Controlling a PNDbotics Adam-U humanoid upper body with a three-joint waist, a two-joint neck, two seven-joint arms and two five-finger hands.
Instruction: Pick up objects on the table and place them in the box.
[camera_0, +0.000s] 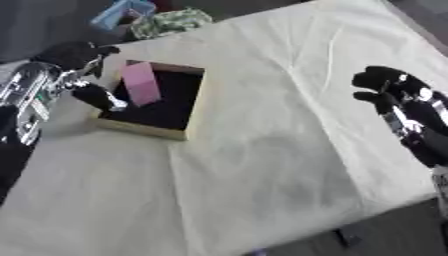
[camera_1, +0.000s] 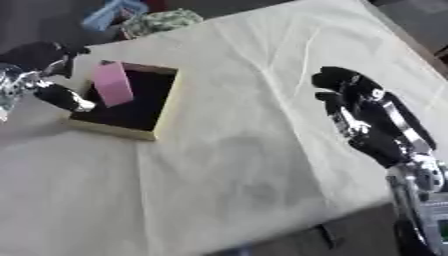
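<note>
A shallow box (camera_0: 198, 107) with a pale wooden rim and a black inside lies on the left part of the table. A pink block (camera_0: 141, 83) stands tilted inside it, against the left wall. My left hand (camera_0: 77, 56) is at the box's left rim, open. Its upper fingers spread to the left of the block and one fingertip (camera_0: 111, 102) sits by the block's lower corner. I cannot tell whether it touches the block. My right hand (camera_1: 352, 102) hovers over the right side of the table, fingers relaxed, holding nothing.
A cream cloth (camera_0: 262, 165) covers the table. Beyond the far left edge lie a blue object (camera_0: 122, 12) and a green patterned bundle (camera_0: 172, 21). The table's front edge (camera_0: 367, 220) runs across the lower right.
</note>
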